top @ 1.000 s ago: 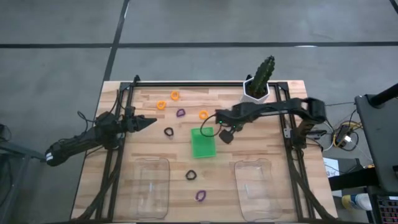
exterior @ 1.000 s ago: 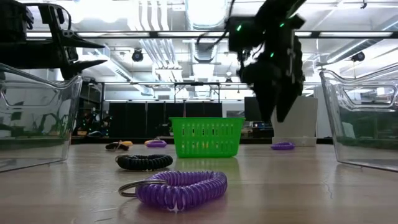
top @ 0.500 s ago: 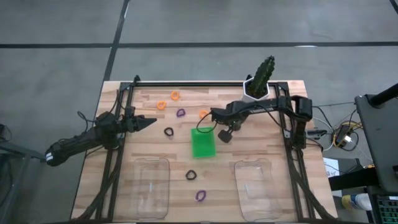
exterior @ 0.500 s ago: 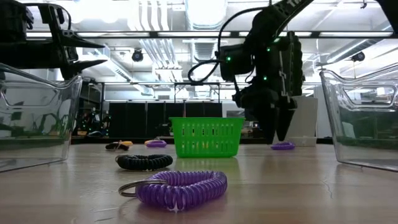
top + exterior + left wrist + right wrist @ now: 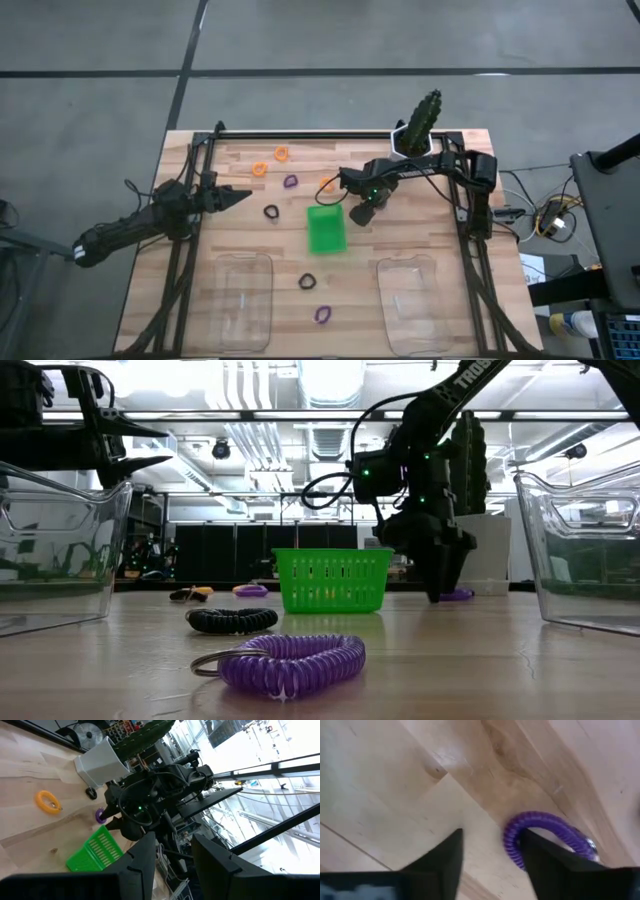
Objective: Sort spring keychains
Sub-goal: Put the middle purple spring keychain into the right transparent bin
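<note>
Since 1 second ago the right arm has dropped lower; its right gripper (image 5: 352, 211) now hangs close over the wood just right of the green basket (image 5: 325, 230), near the frame's centre. In the right wrist view its 2 fingers (image 5: 442, 855) stand apart, one beside a purple spring keychain (image 5: 545, 836) that lies flat on the table; nothing is gripped. In the low view that same purple loop (image 5: 458, 595) shows just right of the lowered gripper (image 5: 437, 595).

The left gripper (image 5: 240, 196) hovers at the left of the high view, its fingers (image 5: 140, 862) slightly parted and empty.

Other keychains in the high view:
- 3 orange ones (image 5: 259, 170), (image 5: 281, 153), (image 5: 326, 184) in the upper middle.
- A purple one (image 5: 290, 182) among them.
- A black one (image 5: 271, 211) left of the basket.
- Another black one (image 5: 307, 282) and a purple one (image 5: 322, 314) at lower centre, between the 2 clear containers (image 5: 245, 300), (image 5: 413, 305).

A potted cactus (image 5: 418, 128) stands at the table's upper right.
</note>
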`<move>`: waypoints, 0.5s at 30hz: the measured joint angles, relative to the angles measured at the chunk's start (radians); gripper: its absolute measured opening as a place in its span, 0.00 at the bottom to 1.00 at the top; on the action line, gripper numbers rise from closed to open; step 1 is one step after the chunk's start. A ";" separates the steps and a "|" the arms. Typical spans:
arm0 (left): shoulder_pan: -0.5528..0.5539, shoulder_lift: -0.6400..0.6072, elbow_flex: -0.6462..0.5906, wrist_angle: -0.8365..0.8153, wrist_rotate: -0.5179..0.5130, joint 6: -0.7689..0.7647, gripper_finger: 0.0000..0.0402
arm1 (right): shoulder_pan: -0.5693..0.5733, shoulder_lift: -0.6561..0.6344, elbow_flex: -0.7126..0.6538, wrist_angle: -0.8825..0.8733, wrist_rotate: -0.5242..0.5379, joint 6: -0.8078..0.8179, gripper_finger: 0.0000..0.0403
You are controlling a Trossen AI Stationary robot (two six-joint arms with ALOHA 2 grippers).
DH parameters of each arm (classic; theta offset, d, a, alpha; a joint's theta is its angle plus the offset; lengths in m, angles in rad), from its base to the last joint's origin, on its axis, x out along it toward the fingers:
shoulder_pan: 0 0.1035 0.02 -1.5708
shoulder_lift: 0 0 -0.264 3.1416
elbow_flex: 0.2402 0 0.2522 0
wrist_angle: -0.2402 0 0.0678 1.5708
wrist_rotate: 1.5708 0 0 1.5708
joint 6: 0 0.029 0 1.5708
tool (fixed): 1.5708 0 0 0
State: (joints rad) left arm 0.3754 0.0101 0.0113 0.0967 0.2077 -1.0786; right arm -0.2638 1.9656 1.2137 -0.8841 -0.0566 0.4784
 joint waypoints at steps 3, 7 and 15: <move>0.000 0.000 0.000 0.000 0.000 0.000 0.30 | 0.000 0.000 0.000 0.003 0.000 0.001 0.21; 0.000 0.000 0.000 0.000 0.000 0.000 0.30 | -0.003 -0.001 0.000 0.004 -0.001 0.004 0.05; 0.000 0.000 0.000 0.000 0.000 0.001 0.30 | 0.005 -0.128 0.016 -0.046 -0.009 0.043 0.02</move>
State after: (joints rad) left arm 0.3752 0.0101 0.0116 0.0967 0.2076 -1.0779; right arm -0.2588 1.8371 1.2301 -0.9304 -0.0655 0.5216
